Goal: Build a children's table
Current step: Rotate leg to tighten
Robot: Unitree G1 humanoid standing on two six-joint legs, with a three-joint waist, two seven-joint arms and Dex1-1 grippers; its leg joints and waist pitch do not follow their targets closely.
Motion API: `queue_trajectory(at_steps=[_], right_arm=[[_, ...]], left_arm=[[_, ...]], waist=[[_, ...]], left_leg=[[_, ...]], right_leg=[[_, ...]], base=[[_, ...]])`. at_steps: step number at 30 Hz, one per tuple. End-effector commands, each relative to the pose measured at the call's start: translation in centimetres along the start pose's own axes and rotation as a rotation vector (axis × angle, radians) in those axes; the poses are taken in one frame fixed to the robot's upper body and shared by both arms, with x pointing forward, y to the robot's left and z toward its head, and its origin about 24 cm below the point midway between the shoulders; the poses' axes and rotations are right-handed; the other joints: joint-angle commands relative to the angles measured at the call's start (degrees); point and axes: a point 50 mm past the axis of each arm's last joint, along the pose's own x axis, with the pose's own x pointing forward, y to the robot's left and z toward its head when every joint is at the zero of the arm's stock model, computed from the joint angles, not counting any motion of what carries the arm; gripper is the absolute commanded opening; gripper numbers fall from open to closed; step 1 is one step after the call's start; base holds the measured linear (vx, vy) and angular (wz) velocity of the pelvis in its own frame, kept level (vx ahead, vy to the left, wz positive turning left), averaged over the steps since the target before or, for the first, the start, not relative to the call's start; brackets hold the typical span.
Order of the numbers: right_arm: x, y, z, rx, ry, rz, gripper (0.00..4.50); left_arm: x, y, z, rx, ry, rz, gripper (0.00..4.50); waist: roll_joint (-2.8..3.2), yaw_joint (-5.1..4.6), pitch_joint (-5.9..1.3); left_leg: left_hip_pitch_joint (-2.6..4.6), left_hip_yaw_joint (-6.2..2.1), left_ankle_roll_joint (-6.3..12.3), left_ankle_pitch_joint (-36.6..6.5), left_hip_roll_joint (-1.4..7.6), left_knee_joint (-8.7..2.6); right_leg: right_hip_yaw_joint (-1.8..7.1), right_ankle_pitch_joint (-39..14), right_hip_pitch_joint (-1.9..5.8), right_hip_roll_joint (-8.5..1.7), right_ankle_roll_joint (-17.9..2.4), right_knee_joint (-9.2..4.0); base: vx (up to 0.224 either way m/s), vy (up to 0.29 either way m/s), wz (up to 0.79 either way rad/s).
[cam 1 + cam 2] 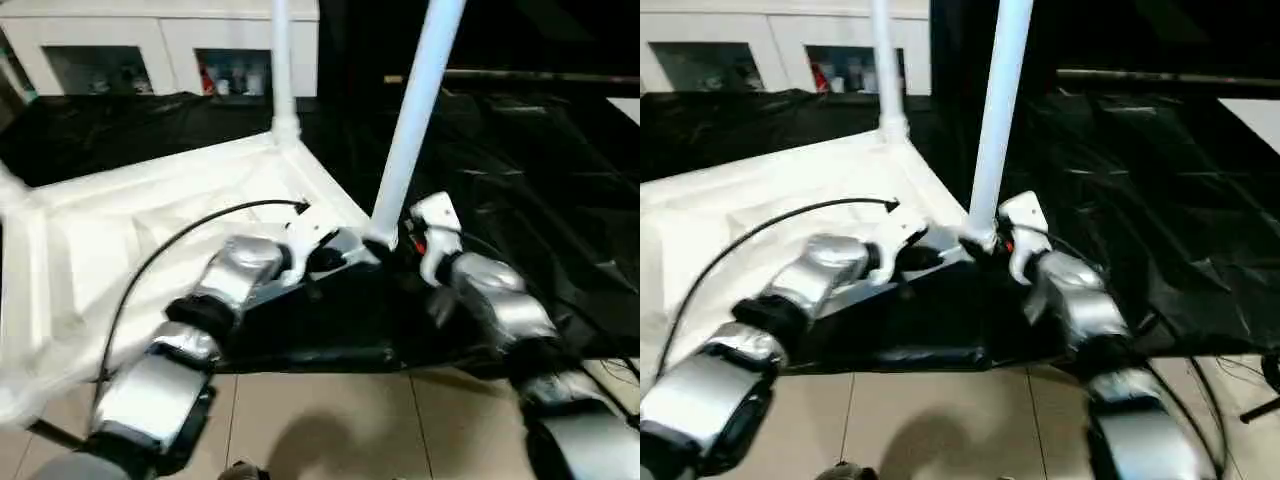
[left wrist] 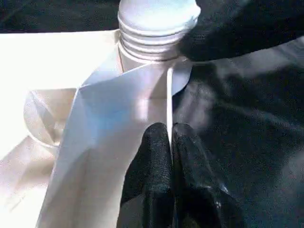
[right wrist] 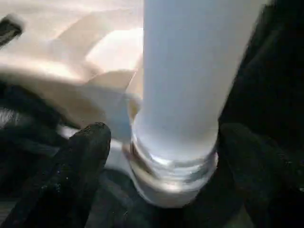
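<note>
The near leg [image 3: 180,95] is flanked by the right gripper's [image 3: 161,156] parted jaws; the tabletop's [image 2: 95,142] thin rib is clamped between the left gripper's [image 2: 171,147] jaws.

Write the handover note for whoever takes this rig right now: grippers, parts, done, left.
Left gripper: shut, pinching the thin edge of the tabletop at its near corner.
Right gripper: fingers open either side of the near leg, at its threaded base.
Tabletop lies underside up on black sheeting.
Done: far leg stands in its corner socket.
Left: near leg's threads are still exposed, so it probably needs screwing down; then the remaining legs.
</note>
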Motion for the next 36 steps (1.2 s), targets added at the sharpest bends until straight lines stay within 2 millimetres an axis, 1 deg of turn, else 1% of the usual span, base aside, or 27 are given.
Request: queue_trajectory(at_steps=[1, 2, 3, 4, 5, 7, 8, 11, 14, 17, 18, 19, 21, 22, 23, 25, 28, 31, 34, 36], right_arm=[[-0.5, 0.4, 0.5, -0.014, -0.006, 0.1, 4.01], [-0.9, 0.4, 0.4, -0.02, 0.004, 0.142, 4.01], [-1.2, 0.6, 0.4, -0.028, 0.015, 0.182, 4.01], [-1.3, 0.6, 0.3, -0.033, 0.021, 0.197, 4.01], [-1.5, 0.8, 0.3, -0.039, 0.037, 0.226, 4.01], [-1.6, 1.0, 0.3, -0.04, 0.048, 0.255, 4.01], [-1.7, 1.1, 0.2, -0.04, 0.051, 0.264, 4.01], [-1.9, 1.4, -0.1, -0.069, 0.081, 0.299, 4.01], [-2.1, 1.6, -0.4, -0.077, 0.098, 0.317, 4.01], [-2.3, 1.5, -0.4, -0.074, 0.104, 0.323, 4.01], [-2.3, 1.5, -0.4, -0.074, 0.106, 0.325, 3.75], [-2.4, 1.5, -0.4, -0.076, 0.11, 0.328, 3.66], [-2.5, 1.4, -0.4, -0.076, 0.114, 0.328, 3.63], [-2.5, 1.4, -0.4, -0.075, 0.114, 0.326, 3.52], [-2.5, 1.3, -0.4, -0.072, 0.108, 0.315, 3.25], [-2.4, 1.3, -0.3, -0.059, 0.099, 0.313, 3.2], [-2.5, 1.4, -0.4, -0.056, 0.103, 0.324, 2.85], [-2.5, 1.5, -0.5, -0.054, 0.109, 0.329, 2.74], [-2.5, 1.5, -0.8, -0.049, 0.114, 0.327, 2.73], [-2.4, 1.4, -1.3, -0.03, 0.12, 0.286, 2.72]], left_arm=[[-0.1, -1.5, -0.5, 0.055, -0.014, -0.166, 0.0], [-0.5, -2.0, -0.6, 0.067, -0.02, -0.241, 0.0], [-0.8, -2.4, -0.7, 0.075, -0.018, -0.305, 0.0], [-1.0, -2.6, -0.8, 0.08, -0.012, -0.331, 0.0], [-1.3, -2.8, -0.9, 0.078, -0.009, -0.357, 0.0], [-1.4, -2.8, -0.9, 0.077, -0.012, -0.366, 0.0], [-1.5, -2.8, -0.9, 0.077, -0.013, -0.368, 0.0], [-1.5, -2.6, -1.0, 0.081, -0.012, -0.356, 0.0], [-1.8, -2.5, -1.0, 0.086, -0.01, -0.347, 0.0], [-1.9, -2.5, -0.9, 0.086, -0.011, -0.348, 0.0], [-1.9, -2.5, -0.9, 0.085, -0.011, -0.348, 0.0], [-2.0, -2.5, -0.8, 0.084, -0.012, -0.348, 0.0], [-2.0, -2.5, -0.8, 0.082, -0.013, -0.346, 0.0], [-2.0, -2.5, -0.8, 0.082, -0.013, -0.346, 0.0], [-2.0, -2.5, -0.9, 0.082, -0.013, -0.344, 0.0], [-2.0, -2.5, -0.9, 0.08, -0.014, -0.344, 0.0], [-2.0, -2.6, -0.9, 0.077, -0.012, -0.345, 0.0], [-2.0, -2.6, -0.9, 0.075, -0.009, -0.346, 0.0], [-2.1, -2.6, -1.0, 0.072, -0.007, -0.348, 0.0], [-2.0, -2.5, -1.1, 0.063, -0.004, -0.329, 0.0]], waist=[[-0.69, 0.39, -4.2], [-0.66, 0.6, -4.14], [-0.5, 0.62, -4.05], [-0.46, 0.66, -4.12], [-0.26, 0.71, -4.06], [-0.29, 0.91, -3.96], [-0.31, 0.99, -3.92], [-0.42, 1.04, -3.91], [-0.52, 1.09, -4.02], [-0.58, 1.16, -4.18], [-0.58, 1.19, -4.11], [-0.61, 1.17, -4.12], [-0.61, 1.24, -4.15], [-0.59, 1.23, -4.16], [-0.61, 1.23, -4.17], [-0.64, 1.2, -4.18], [-0.61, 1.23, -4.13], [-0.59, 1.17, -4.14], [-0.63, 1.21, -4.17], [-0.62, 1.18, -4.15]], left_leg=[[1.47, -0.81, 4.81, -10.51, 1.56, -3.39], [1.44, -0.86, 4.76, -10.99, 1.78, -3.46], [1.4, -0.78, 4.43, -11.49, 1.88, -3.51], [1.51, -0.72, 4.13, -11.58, 1.97, -3.55], [1.69, -0.63, 3.73, -12.68, 2.0, -3.57], [1.91, -0.65, 2.53, -14.19, 2.03, -3.77], [1.85, -0.69, 2.27, -14.44, 2.0, -3.85], [1.85, -0.8, 1.15, -15.07, 1.86, -3.97], [1.7, -0.84, 1.27, -14.13, 1.79, -3.88], [1.55, -0.8, 2.02, -12.22, 1.79, -3.73], [1.59, -0.78, 2.23, -12.0, 1.8, -3.7], [1.59, -0.76, 2.28, -12.01, 1.79, -3.69], [1.52, -0.75, 2.54, -11.4, 1.72, -3.6], [1.55, -0.76, 2.56, -11.37, 1.75, -3.62], [1.56, -0.75, 2.57, -11.41, 1.72, -3.59], [1.55, -0.75, 2.49, -11.5, 1.72, -3.6], [1.63, -0.73, 2.37, -11.94, 1.73, -3.61], [1.59, -0.79, 2.18, -11.91, 1.76, -3.66], [1.59, -0.76, 2.25, -11.72, 1.71, -3.59], [1.55, -0.77, 2.36, -11.41, 1.7, -3.6]], right_leg=[[1.76, -3.68, 2.79, -2.98, -15.0, -3.77], [1.73, -4.53, 2.93, -3.14, -15.17, -3.75], [1.77, -5.41, 2.74, -3.15, -15.43, -3.78], [1.81, -5.38, 2.67, -3.04, -15.49, -3.71], [1.87, -5.74, 2.31, -2.99, -15.63, -3.75], [1.94, -7.82, 2.14, -3.04, -15.2, -3.97], [1.95, -8.26, 2.25, -3.02, -14.88, -4.0], [2.0, -10.02, 2.19, -3.17, -13.7, -4.21], [2.02, -9.28, 2.29, -3.21, -13.26, -4.14], [1.95, -6.76, 2.38, -3.09, -13.83, -3.8], [1.93, -6.43, 2.28, -3.07, -13.97, -3.78], [1.93, -6.41, 2.31, -3.07, -14.03, -3.77], [1.93, -5.82, 2.38, -3.07, -14.02, -3.73], [1.92, -5.83, 2.37, -3.07, -14.01, -3.72], [1.92, -5.83, 2.37, -3.06, -14.07, -3.73], [1.91, -6.03, 2.39, -3.07, -14.05, -3.74], [1.93, -6.85, 2.33, -3.07, -13.99, -3.85], [1.91, -6.91, 2.35, -3.05, -13.83, -3.79], [1.93, -6.61, 2.38, -3.09, -13.87, -3.79], [1.91, -6.29, 2.38, -3.05, -13.93, -3.74]], base=[[0.0, 0.0, 0.0], [0.0, 0.0, 0.0], [0.0, 0.0, 0.0], [0.0, 0.0, 0.0], [0.0, 0.0, 0.0], [0.0, 0.0, 0.0], [0.0, 0.0, 0.0], [0.0, 0.0, 0.0], [0.0, 0.0, 0.0], [0.0, 0.0, 0.0], [0.0, 0.0, 0.0], [0.0, 0.0, 0.0], [0.0, 0.0, 0.0], [0.0, 0.0, 0.0], [0.0, 0.0, 0.0], [0.0, 0.0, 0.0], [0.0, 0.0, 0.0], [0.0, 0.0, 0.0], [0.0, 0.0, 0.0], [0.0, 0.0, 0.0]])
